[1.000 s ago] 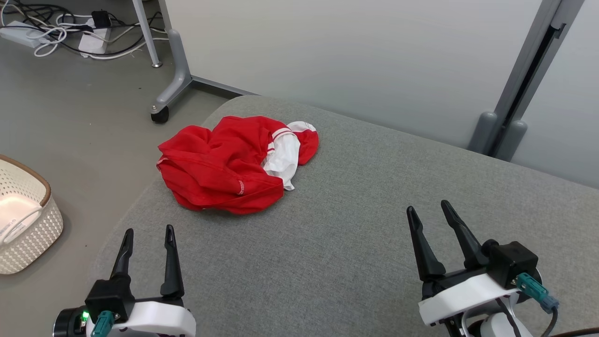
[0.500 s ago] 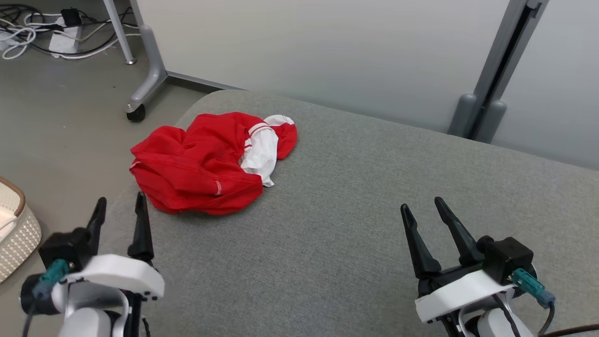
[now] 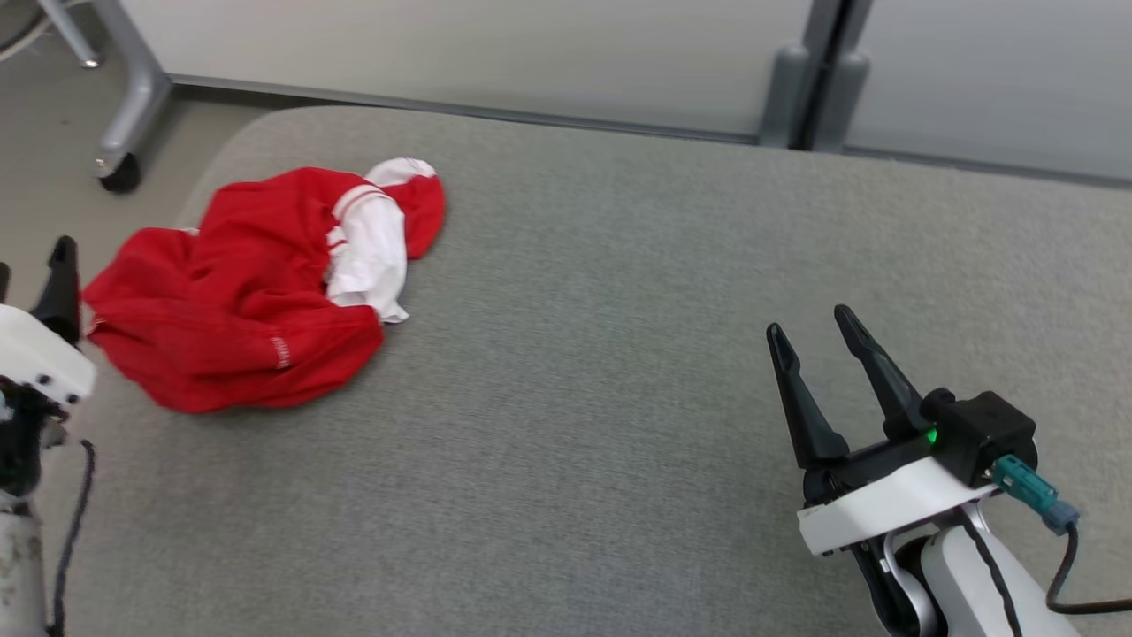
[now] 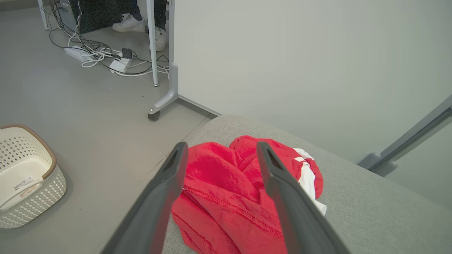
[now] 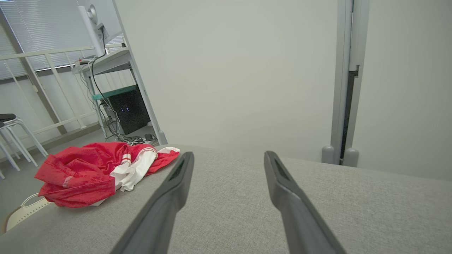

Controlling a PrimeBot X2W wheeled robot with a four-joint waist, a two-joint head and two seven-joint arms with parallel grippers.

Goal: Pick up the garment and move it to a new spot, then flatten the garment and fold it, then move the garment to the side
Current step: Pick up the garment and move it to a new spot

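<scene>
Left claw (image 4: 221,146), spread wide and empty, points at the crumpled red-and-white garment (image 3: 239,292) on the worktop's (image 3: 619,372) far-left corner. It should sink onto a thick fold before closing. Right claw (image 3: 808,320), equally wide and empty, sits near right.

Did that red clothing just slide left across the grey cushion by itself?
No. The red garment keeps the same crumple at the far left corner of the grey cushion. The camera turned, so the whole picture shifted.
</scene>
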